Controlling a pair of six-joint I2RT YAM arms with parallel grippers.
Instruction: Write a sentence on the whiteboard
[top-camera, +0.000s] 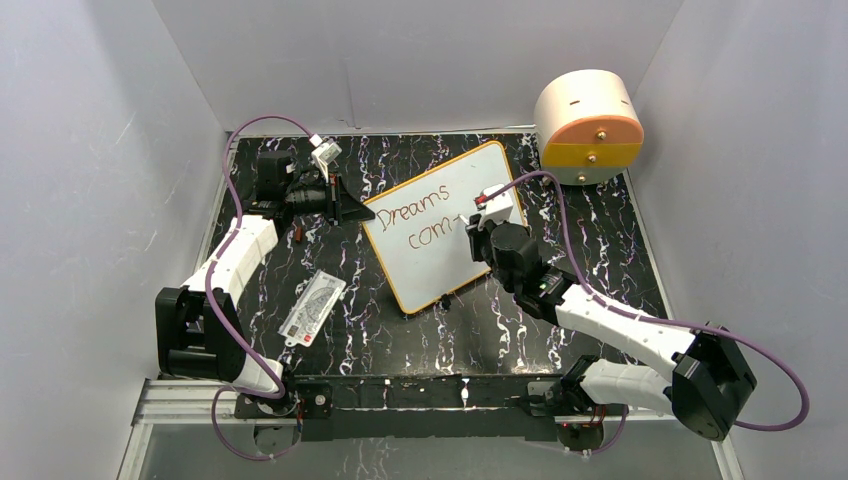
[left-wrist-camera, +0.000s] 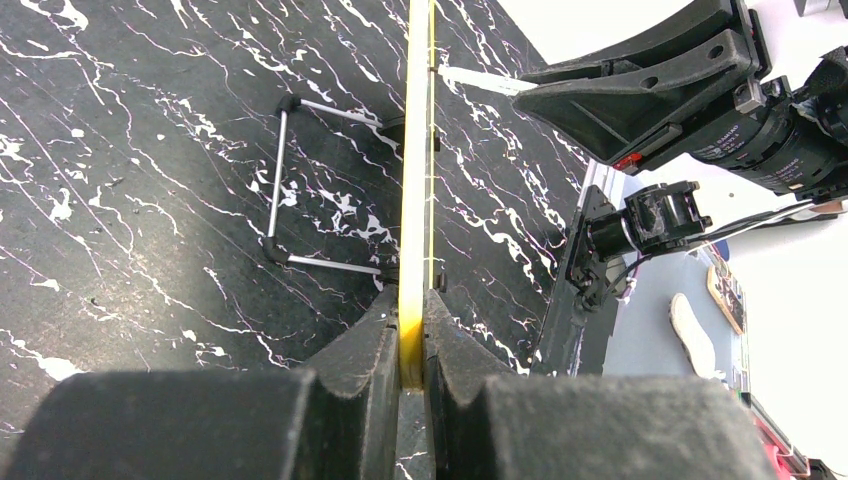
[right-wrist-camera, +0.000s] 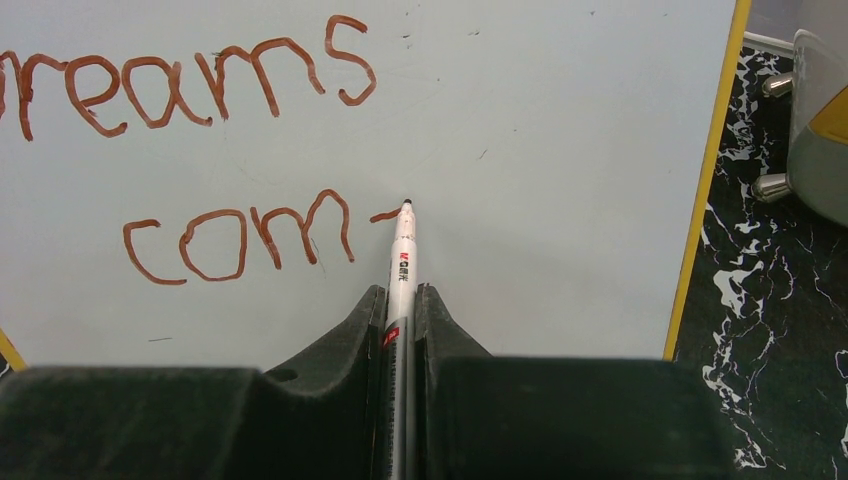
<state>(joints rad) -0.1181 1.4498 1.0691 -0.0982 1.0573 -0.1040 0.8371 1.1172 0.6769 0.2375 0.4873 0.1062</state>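
The whiteboard (top-camera: 470, 195) with its orange-yellow frame stands tilted at the table's middle. On it the sentence (top-camera: 418, 215) reads "Dreams" and under it "com" with a short stroke begun (right-wrist-camera: 240, 150). My right gripper (right-wrist-camera: 400, 295) is shut on a white marker (right-wrist-camera: 402, 255); its dark tip touches the board at the end of the short stroke. My left gripper (left-wrist-camera: 412, 330) is shut on the whiteboard's yellow frame edge (left-wrist-camera: 416, 180) at the board's left corner (top-camera: 365, 212). The board's wire foot (left-wrist-camera: 285, 180) shows behind it.
A small white printed card (top-camera: 312, 308) lies on the black marbled table left of the board. A round beige and orange drawer unit (top-camera: 588, 125) stands at the back right, close to the board's far corner. Grey walls enclose the table.
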